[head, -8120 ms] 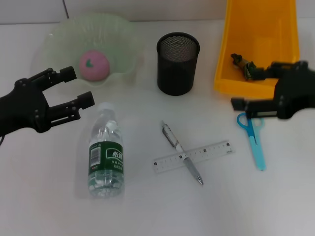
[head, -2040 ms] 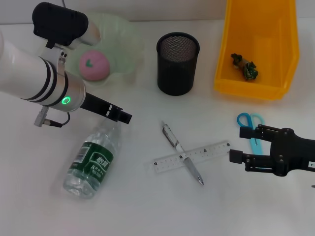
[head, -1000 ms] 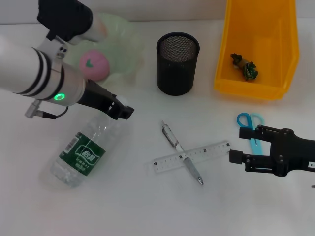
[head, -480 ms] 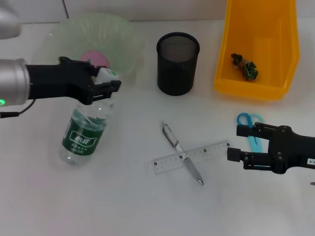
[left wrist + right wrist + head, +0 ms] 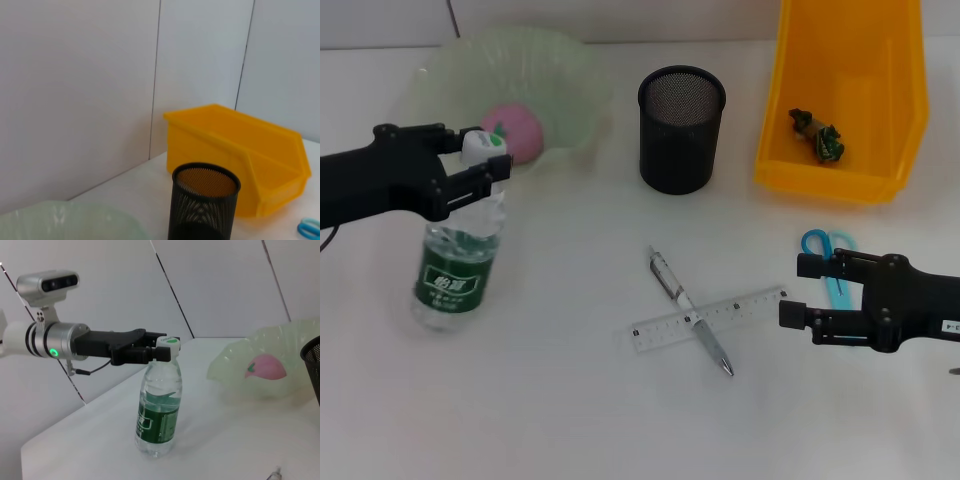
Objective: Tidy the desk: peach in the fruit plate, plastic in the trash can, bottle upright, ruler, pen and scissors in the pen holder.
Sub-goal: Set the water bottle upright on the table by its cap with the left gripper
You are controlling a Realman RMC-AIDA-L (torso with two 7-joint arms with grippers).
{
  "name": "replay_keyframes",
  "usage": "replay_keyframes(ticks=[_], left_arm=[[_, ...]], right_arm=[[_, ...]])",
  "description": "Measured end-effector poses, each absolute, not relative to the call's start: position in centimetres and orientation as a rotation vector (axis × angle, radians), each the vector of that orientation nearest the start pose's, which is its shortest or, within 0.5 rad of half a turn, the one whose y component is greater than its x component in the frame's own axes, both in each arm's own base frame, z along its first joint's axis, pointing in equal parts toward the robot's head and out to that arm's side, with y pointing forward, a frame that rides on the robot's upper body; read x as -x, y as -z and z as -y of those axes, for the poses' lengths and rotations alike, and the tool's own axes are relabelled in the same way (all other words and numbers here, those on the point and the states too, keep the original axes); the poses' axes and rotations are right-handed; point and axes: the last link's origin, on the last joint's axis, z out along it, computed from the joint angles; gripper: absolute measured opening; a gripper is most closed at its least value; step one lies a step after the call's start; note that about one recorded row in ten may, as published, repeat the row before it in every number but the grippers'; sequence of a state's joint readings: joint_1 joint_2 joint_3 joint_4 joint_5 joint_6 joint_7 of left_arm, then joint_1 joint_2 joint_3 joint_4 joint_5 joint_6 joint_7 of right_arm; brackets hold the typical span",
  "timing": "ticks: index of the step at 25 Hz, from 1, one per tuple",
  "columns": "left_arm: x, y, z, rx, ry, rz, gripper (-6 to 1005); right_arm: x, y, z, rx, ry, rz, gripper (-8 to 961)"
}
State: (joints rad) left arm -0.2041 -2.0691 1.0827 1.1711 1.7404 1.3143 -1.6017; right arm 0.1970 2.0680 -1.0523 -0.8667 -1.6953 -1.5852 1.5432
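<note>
The left pincer is clamped on the neck of the clear plastic green-labelled water bottle, steadying it upright; the right pincer, fingers apart, hovers beside the blue-handled scissors.

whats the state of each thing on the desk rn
bottle: upright, neck held by left gripper
peach: in fruit plate
plastic: in trash can
pen holder: upright
pen: lying across ruler
scissors: lying flat
right gripper: open
</note>
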Motion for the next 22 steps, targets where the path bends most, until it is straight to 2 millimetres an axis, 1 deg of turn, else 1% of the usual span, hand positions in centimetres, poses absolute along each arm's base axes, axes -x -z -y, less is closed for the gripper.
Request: replay_keyframes(ticks=[6, 8, 18, 22], left_arm=[[26.4, -4.3, -30.1, 2.505, 0.663, 0.42, 448], [26.4, -4.2, -29.9, 2.504, 0.677, 0.41, 447], [26.6, -4.3, -30.0, 2.498, 0.678, 0.413, 445], [26.3, -4.4, -30.3, 2.495, 0.677, 0.382, 457]], right_arm=[[-28.6, -0.2, -25.9, 2.707, -0.789, -0.855, 839], [-28.5, -0.2, -25.9, 2.711, -0.788, -0.854, 839], [-28.3, 0.0, -26.0, 2.72, -0.79, -0.853, 839], [-28.3, 0.1, -26.0, 2.72, -0.791, -0.853, 839]])
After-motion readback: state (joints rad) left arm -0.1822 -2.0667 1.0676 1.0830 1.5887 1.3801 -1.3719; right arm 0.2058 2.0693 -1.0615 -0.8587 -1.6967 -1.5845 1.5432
